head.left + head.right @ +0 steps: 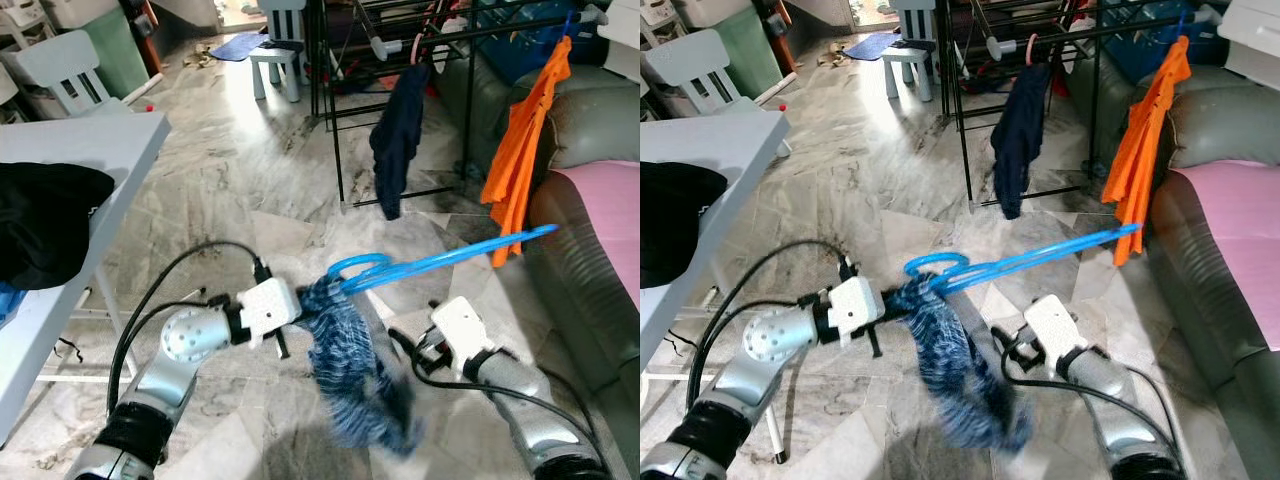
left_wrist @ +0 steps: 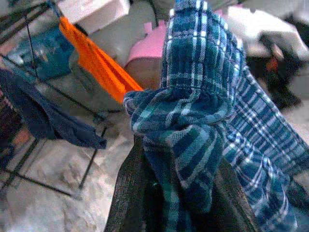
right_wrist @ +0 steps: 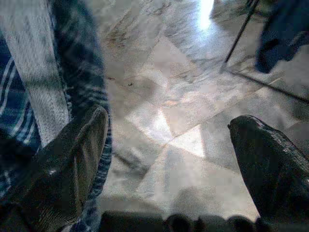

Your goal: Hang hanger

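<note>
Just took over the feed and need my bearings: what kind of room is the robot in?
Most likely a home living area used for drying laundry: a black drying rack with a navy garment and an orange garment, a grey sofa, and marble floor tiles.

Marble floor (image 1: 250,170) — grey sofa (image 1: 590,270), white table (image 1: 80,150), small chair (image 1: 282,45).

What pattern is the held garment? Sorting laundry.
Blue plaid garment, clearest in the left wrist view.

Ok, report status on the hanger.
Left gripper shut on plaid cloth draped on blue hanger. Right gripper open, empty, beside the cloth. Drying rack ahead, navy garment and orange garment already hanging.
</note>
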Tool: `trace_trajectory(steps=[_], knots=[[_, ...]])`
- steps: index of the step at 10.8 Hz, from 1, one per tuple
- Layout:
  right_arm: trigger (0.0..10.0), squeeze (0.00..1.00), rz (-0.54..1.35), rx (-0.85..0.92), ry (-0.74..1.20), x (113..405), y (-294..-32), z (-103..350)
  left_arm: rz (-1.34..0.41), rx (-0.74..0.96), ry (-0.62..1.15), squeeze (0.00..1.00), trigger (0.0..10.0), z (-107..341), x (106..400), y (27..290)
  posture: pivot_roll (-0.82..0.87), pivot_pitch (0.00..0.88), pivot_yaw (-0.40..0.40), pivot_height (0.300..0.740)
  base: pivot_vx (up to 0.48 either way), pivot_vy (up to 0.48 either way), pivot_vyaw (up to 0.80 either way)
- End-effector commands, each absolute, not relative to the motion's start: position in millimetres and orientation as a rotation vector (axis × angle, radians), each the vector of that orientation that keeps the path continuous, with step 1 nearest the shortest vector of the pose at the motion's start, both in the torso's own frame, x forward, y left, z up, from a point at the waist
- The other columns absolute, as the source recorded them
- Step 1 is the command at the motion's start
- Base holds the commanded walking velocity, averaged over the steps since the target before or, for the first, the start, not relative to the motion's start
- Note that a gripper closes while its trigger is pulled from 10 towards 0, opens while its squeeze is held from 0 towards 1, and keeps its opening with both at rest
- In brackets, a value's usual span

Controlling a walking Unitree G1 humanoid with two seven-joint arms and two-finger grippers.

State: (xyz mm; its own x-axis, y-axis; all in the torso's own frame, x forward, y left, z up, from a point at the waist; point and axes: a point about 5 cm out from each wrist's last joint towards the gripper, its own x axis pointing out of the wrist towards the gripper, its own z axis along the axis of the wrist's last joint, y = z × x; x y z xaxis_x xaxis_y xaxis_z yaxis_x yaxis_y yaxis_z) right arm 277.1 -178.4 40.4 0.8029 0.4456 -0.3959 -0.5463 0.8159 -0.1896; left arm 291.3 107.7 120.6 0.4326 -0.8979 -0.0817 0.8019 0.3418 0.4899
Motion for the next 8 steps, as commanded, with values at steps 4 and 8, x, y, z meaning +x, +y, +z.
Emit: trace_trajectory(steps=[4,8], knots=[[10.0,0.0,0.727,-0.302,0.359,274,-146,33,-1.131,0.525,-0.299,0.0,0.0,143,293,98,-0.1,0.064,0.096,0.74,0.0,0.0,0.0],[10.0,0.0,0.668,-0.309,0.33,280,-148,36,-1.104,0.539,-0.294,0.0,0.0,145,296,101,-0.1,0.069,0.105,0.74,0.0,0.0,0.0]])
